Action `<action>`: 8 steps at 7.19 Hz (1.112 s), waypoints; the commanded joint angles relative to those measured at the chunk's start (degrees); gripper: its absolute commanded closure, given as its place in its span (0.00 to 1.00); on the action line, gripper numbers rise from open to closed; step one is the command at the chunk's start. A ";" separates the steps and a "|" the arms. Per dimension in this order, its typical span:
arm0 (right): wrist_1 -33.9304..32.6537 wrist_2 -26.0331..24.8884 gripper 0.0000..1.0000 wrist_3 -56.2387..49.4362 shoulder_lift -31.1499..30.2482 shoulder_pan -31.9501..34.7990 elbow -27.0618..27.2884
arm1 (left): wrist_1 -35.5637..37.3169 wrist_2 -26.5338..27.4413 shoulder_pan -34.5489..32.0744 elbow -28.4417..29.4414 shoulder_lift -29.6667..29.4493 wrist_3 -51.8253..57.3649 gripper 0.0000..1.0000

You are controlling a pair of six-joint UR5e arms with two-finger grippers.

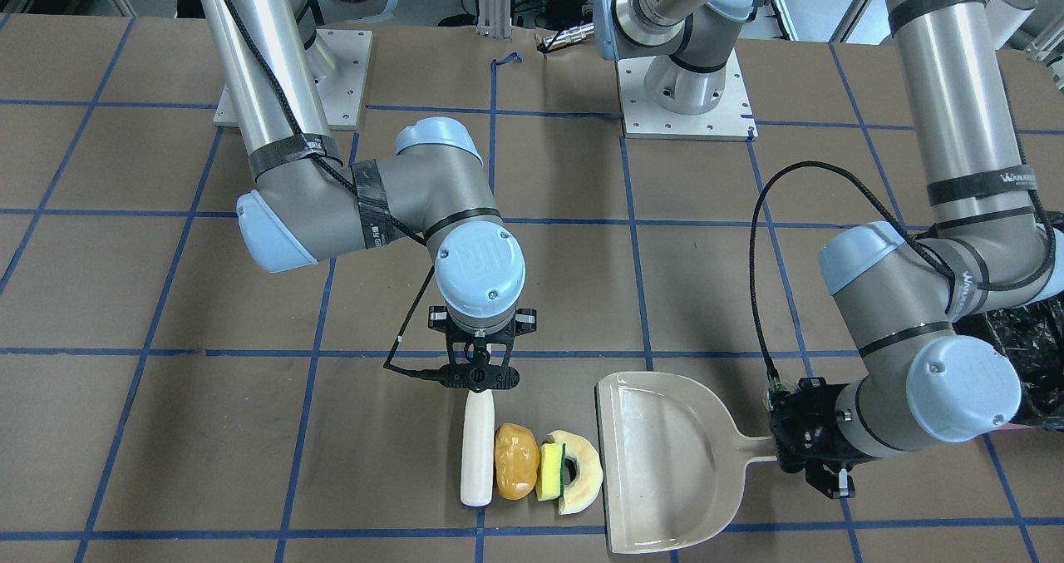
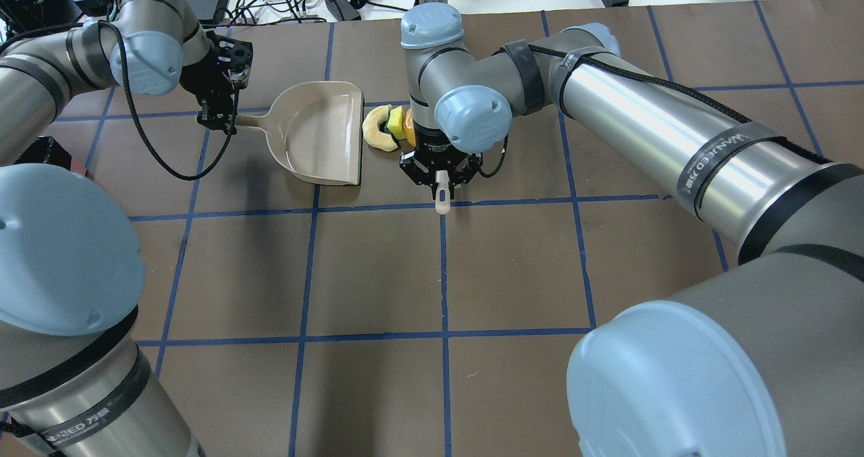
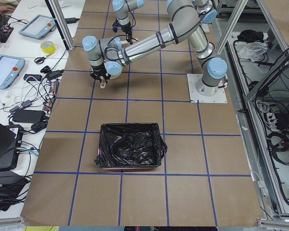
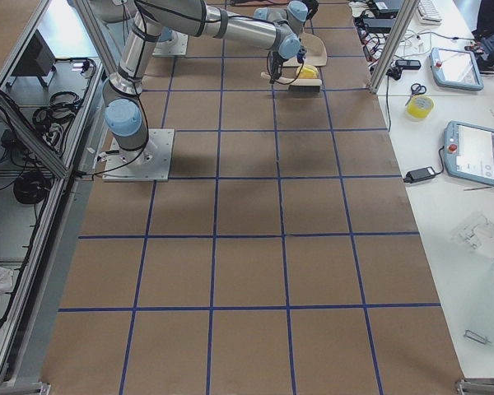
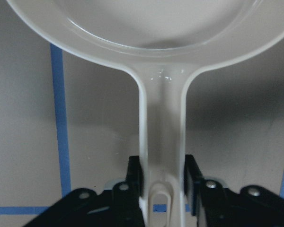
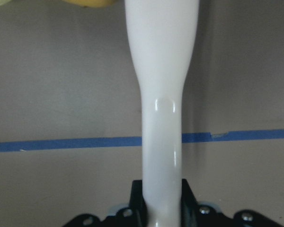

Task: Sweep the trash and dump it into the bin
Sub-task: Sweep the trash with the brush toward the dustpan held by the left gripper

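The trash lies in a row on the table: an orange-brown lump [image 1: 515, 461], a yellow-green sponge [image 1: 550, 471] and a pale half-ring slice [image 1: 583, 473]. My right gripper [image 1: 480, 377] is shut on the beige brush [image 1: 478, 451], which touches the lump's outer side. The brush handle [image 6: 162, 118] runs up from between the fingers. The dustpan [image 1: 665, 463] rests with its open mouth beside the half-ring. My left gripper [image 1: 790, 455] is shut on the dustpan handle [image 5: 162, 142]. The bin [image 3: 130, 147], lined with a black bag, stands apart toward the table's left end.
Two arm base plates [image 1: 686, 118] [image 1: 291, 89] sit at the robot's side of the table. Blue tape lines grid the brown tabletop [image 2: 513, 268]. A side bench [image 4: 461, 148] beyond the far edge holds tablets, tape and cables.
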 commanded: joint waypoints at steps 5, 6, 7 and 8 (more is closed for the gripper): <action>-5.37 4.83 1.00 3.40 2.97 3.76 -3.86 | 0.09 3.76 -3.19 0.08 0.43 -1.06 1.00; -5.81 5.46 1.00 3.67 3.41 4.37 -5.18 | 0.09 3.67 -3.19 0.08 0.43 -1.06 1.00; -6.08 5.55 1.00 4.72 4.37 5.16 -5.97 | 0.09 3.67 -3.19 0.08 0.43 -1.15 1.00; -6.60 5.55 1.00 5.08 5.08 6.56 -6.85 | 0.09 3.67 -3.19 0.08 0.43 -1.15 1.00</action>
